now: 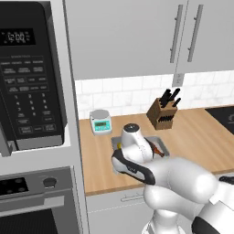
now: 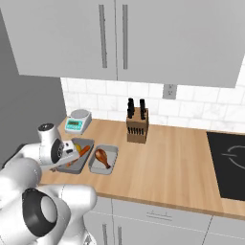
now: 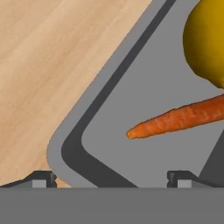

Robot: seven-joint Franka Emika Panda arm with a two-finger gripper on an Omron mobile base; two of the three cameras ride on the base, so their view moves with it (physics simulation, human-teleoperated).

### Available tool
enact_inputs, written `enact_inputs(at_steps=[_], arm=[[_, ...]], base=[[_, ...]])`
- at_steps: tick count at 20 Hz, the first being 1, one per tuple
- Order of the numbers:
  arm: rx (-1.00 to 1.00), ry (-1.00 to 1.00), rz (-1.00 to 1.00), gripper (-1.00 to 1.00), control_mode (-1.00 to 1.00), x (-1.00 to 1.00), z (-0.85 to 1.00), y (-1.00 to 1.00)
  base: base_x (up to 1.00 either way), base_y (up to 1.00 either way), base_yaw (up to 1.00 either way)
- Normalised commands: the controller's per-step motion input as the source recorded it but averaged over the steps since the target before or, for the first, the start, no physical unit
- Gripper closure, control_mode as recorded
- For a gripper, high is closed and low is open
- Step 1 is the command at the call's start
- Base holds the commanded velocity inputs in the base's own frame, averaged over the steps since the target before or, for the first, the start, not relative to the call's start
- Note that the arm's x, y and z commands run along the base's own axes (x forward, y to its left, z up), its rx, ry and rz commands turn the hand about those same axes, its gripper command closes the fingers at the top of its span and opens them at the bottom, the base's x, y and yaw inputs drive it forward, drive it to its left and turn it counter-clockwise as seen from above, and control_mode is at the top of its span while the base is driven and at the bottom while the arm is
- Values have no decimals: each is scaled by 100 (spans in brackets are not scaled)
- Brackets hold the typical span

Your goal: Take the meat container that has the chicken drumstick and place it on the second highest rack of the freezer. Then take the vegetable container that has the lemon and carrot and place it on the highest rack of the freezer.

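The vegetable container [image 3: 72, 144] is a grey tray holding an orange carrot [image 3: 175, 120] and a yellow lemon [image 3: 205, 41]. My gripper [image 3: 111, 180] hangs open just above its corner, one fingertip over the wooden counter and the other inside the rim. In the right base view that tray [image 2: 85, 142] lies partly under my hand. Beside it, on its right, sits the meat container [image 2: 113, 149] with the brown chicken drumstick [image 2: 101, 157]. In the left base view the drumstick [image 1: 157, 149] peeks out from behind my arm. The freezer is out of view.
A knife block [image 2: 137, 125] stands at the back of the counter and a small kitchen scale [image 2: 78, 121] behind the trays. A black cooktop [image 2: 229, 162] lies at the far right. A microwave [image 1: 27, 73] over an oven flanks the counter's left end.
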Motion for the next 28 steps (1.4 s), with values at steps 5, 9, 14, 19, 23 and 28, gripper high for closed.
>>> enact_inputs(at_steps=[5, 9, 14, 19, 23, 28], arm=[[0, -6, 0, 100, -100, 0, -40, -12], [0, -8, 0, 100, -100, 0, -42, -13], [0, -11, 2, 100, -100, -3, -27, -5], [0, -17, 19, 100, -100, -21, 0, 2], [-3, -6, 33, 100, -100, -11, 20, 9], [-8, -14, 32, 100, -100, -19, 40, 0]], base=[[0, 0, 0], [0, 0, 0], [0, 0, 0], [0, 0, 0], [0, 0, 0], [0, 0, 0]])
